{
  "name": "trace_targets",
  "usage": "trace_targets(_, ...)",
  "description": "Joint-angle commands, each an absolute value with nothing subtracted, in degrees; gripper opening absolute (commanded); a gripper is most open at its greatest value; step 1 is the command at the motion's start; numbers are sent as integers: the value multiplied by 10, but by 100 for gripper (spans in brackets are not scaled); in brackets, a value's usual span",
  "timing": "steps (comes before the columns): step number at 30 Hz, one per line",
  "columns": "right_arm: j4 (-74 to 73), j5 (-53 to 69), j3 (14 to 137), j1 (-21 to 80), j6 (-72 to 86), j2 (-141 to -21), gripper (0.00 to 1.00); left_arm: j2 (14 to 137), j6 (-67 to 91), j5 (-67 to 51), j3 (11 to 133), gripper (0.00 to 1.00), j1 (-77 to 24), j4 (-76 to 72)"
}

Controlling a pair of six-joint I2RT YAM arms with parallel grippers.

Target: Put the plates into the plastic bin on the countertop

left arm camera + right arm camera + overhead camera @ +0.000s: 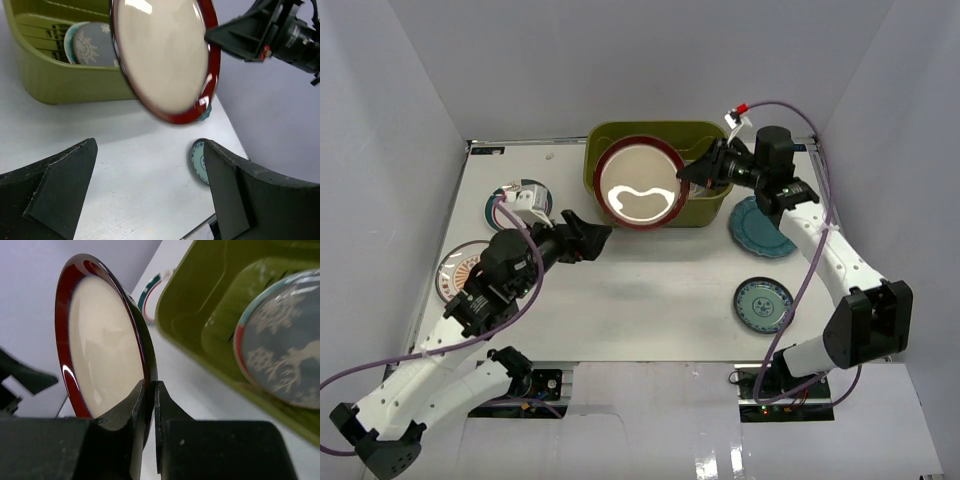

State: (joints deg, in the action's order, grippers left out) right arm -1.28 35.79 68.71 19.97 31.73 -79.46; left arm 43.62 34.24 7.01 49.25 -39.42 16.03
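I see right gripper [150, 390] pinched on red-rimmed plate [640, 182] edge, plate tilted over plastic bin [620, 130] near wall. My left gripper [595, 235] spread wide, empty, just beside plate.

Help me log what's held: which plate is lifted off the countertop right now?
The dark red-rimmed, cream-centred plate, pinched on edge by the right fingers; the teal plates lie flat on the countertop.

Bright, even overhead light floods the white countertop [660, 300], leaving only faint soft shadows and a curling white glare on the dark red glossy plate [640, 190], whose lower rim smears with blur in the left wrist view, its near foreground soft at 5 and 7 o'clock.
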Motion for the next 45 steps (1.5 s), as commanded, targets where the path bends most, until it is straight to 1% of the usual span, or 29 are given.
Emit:
trace_targets(1, 52, 328, 791, 164, 353, -853, 8, 406, 321, 112, 493, 98, -396, 204)
trace_targets(3, 22, 276, 855, 154, 329, -908, 8, 407, 324, 106, 477, 98, -396, 213)
trace_targets(9, -46, 199, 993, 149, 301, -1044, 8, 431, 320, 54, 437, 98, -396, 214)
trace_targets(14, -81, 149, 1061, 150, 278, -1099, 8, 444, 289, 60, 432, 98, -397, 212)
trace_targets(19, -101, 120, 1077, 161, 257, -1142, 8, 454, 260, 69, 437, 98, -397, 210)
trace_targets(26, -107, 103, 1054, 184, 256, -1176, 8, 454, 250, 76, 429, 98, -396, 205)
trace_targets(29, -122, 88, 1054, 189, 250, -1183, 26, 457, 248, 71, 424, 98, -396, 198)
trace_targets(30, -127, 84, 1056, 189, 248, -1185, 40, 458, 248, 70, 423, 98, -396, 197)
trace_targets(31, -136, 79, 1056, 190, 244, -1185, 47, 459, 247, 68, 422, 98, -396, 195)
trace_targets(32, -139, 63, 1056, 193, 240, -1179, 57, 460, 246, 63, 424, 98, -396, 193)
trace_targets(34, -141, 49, 1051, 196, 230, -1170, 67, 461, 244, 61, 424, 98, -396, 193)
trace_targets(35, -143, 40, 1052, 198, 228, -1163, 74, 460, 243, 59, 425, 98, -396, 192)
trace_targets(37, -150, 34, 1060, 199, 222, -1157, 79, 454, 243, 58, 423, 98, -396, 192)
trace_targets(39, -155, 30, 1066, 199, 217, -1147, 80, 448, 243, 57, 421, 98, -396, 192)
trace_targets(42, -177, 4, 1085, 198, 203, -1135, 91, 446, 243, 48, 420, 98, -396, 185)
trace_targets(44, -217, -51, 1119, 198, 172, -1131, 98, 450, 243, 40, 422, 98, -396, 185)
trace_targets(45, -225, -68, 1125, 196, 162, -1129, 98, 452, 243, 32, 424, 98, -396, 185)
